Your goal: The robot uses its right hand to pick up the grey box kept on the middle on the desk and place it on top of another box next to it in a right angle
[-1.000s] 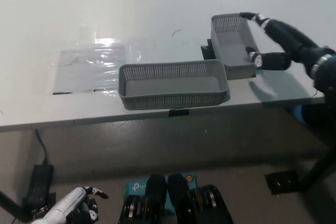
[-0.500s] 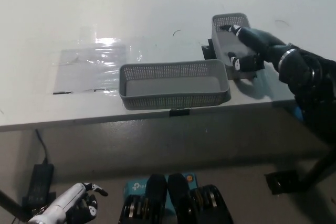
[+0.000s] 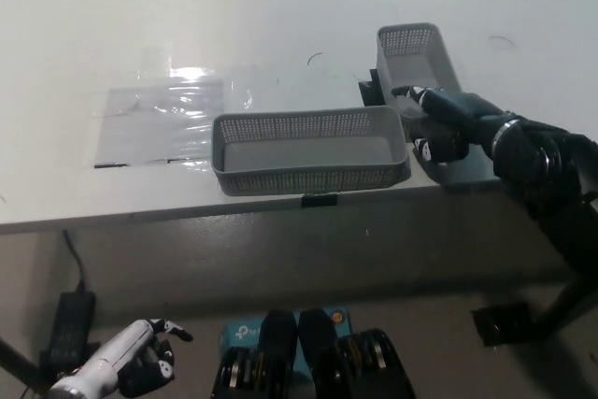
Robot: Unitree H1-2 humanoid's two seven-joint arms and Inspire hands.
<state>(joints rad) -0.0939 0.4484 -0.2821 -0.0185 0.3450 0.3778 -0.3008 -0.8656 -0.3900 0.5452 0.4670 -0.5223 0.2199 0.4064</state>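
Observation:
The long grey perforated box (image 3: 308, 151) lies crosswise in the middle of the white desk (image 3: 280, 7), close to its front edge. A second grey box (image 3: 413, 55) lies lengthwise just right of it, at a right angle, and both rest on the desk. My black right hand (image 3: 441, 123) comes in from the right and hangs over the near end of that second box, hiding it. It is open, fingers apart, just off the right end of the long box, with nothing in it. My white left hand (image 3: 131, 369) rests below the desk at the lower left, mostly closed.
A clear plastic sheet (image 3: 163, 119) lies on the desk left of the long box. The desk's front edge (image 3: 187, 212) runs just below the boxes. A black power adapter (image 3: 70, 329) and a blue carton (image 3: 245, 332) are on the floor.
My right hand has moved from the right side of the second box down and left to its near end, close to the long box. Both boxes stayed put.

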